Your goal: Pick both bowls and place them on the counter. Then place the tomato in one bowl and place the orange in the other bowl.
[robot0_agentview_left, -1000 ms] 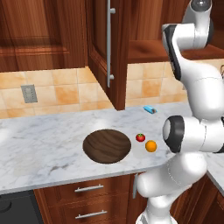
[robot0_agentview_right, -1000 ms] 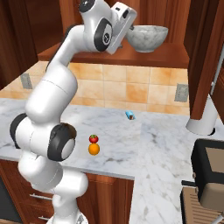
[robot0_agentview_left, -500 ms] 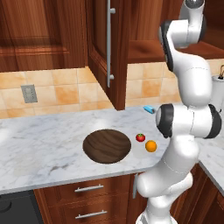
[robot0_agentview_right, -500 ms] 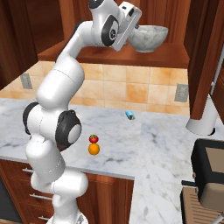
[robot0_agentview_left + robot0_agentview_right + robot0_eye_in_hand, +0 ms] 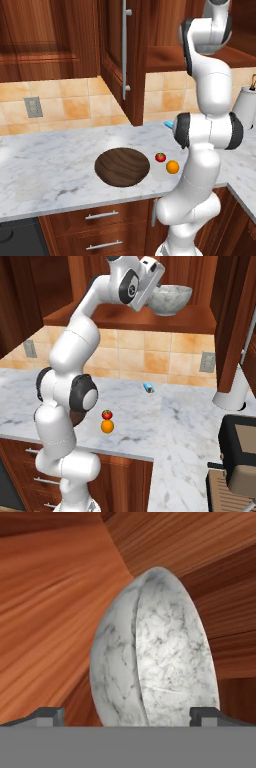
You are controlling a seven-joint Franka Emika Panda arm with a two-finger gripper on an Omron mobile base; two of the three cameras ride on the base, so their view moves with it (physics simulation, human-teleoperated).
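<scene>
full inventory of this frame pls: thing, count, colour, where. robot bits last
wooden bowl: 1, dark brown, on the counter left of the fruit
marbled bowl: 1, grey-white, on the wooden shelf, right in front of the hand
tomato: 1, red with green top, on the counter beside the orange
orange: 1, bright orange, near the counter's front edge
blue item: 1, small, on the counter near the backsplash; too small to identify
counter: 1, white-grey marble
wooden shelf: 1, reddish-brown, above the backsplash
wall outlets: 2, grey, on the tan tile backsplash
hand: 1, white, raised to shelf height, open, fingers either side of the marbled bowl
</scene>
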